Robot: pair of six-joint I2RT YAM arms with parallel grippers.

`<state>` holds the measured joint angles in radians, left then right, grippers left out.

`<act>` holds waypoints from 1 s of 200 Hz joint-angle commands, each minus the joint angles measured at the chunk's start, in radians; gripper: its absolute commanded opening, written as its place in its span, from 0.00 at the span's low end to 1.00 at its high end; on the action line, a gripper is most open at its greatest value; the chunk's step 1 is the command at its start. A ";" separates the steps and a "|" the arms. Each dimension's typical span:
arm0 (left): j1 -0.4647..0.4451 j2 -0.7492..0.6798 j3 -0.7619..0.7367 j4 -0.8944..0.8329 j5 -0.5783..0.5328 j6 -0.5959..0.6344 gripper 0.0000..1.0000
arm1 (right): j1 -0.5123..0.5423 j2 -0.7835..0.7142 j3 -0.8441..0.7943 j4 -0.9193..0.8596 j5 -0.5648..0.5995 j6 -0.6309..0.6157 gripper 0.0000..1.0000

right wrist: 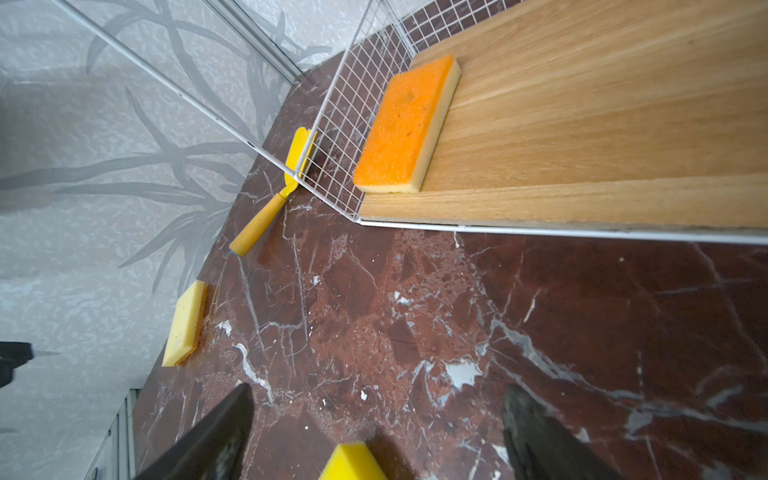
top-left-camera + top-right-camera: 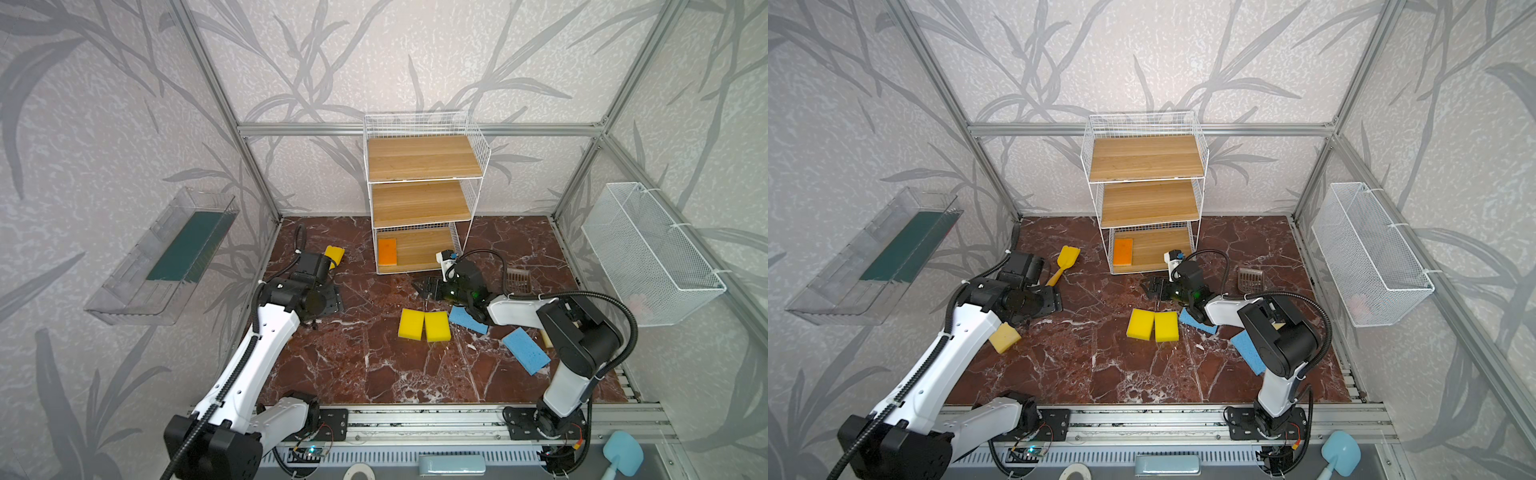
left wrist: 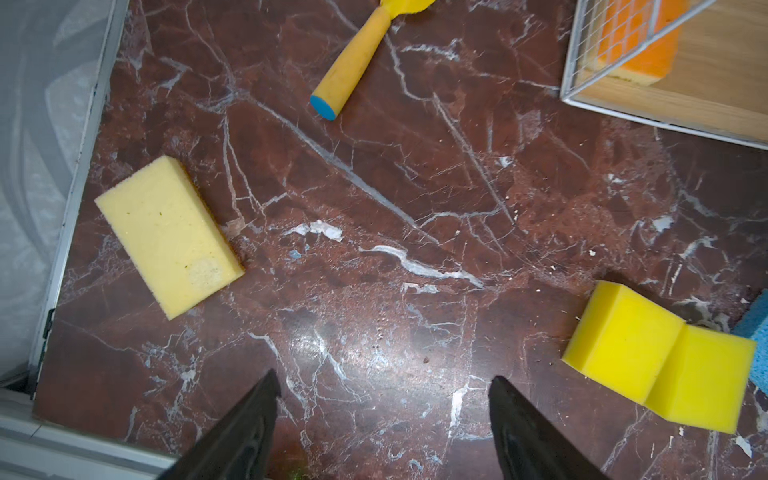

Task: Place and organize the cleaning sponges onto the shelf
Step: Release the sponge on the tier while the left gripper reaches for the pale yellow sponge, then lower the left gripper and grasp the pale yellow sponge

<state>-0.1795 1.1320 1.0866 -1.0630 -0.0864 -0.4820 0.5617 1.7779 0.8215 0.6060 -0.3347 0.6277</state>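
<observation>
Both the left jaws and right jaws are standing apart, empty. An orange sponge is lying at nine o'clock on the bottom board of the shelf; two yellow sponges are sitting on the worktop

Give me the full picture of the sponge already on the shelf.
The sponge is a rectangular foam block in two layers: a coarse orange face, turned up, over a pale beige layer. It lies flat on the bottom board of the shelf, at the left end in both top views, long side along the wire-grid side, short end near the front edge. Whether it touches the grid I cannot tell; nothing else but the board touches it.
</observation>
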 commanded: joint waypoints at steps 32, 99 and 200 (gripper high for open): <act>0.072 0.122 -0.026 -0.009 -0.056 -0.127 0.81 | -0.080 -0.002 0.022 0.114 -0.109 0.098 0.91; 0.077 0.274 0.016 0.079 -0.144 -0.182 0.89 | -0.109 0.038 0.129 -0.001 -0.155 0.114 0.91; 0.287 0.181 -0.221 0.394 -0.118 -0.303 0.86 | -0.044 -0.171 0.113 -0.402 -0.015 -0.074 0.90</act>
<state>0.0372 1.3003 0.8639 -0.7246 -0.2295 -0.7460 0.5034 1.6829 0.9493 0.2790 -0.3859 0.6006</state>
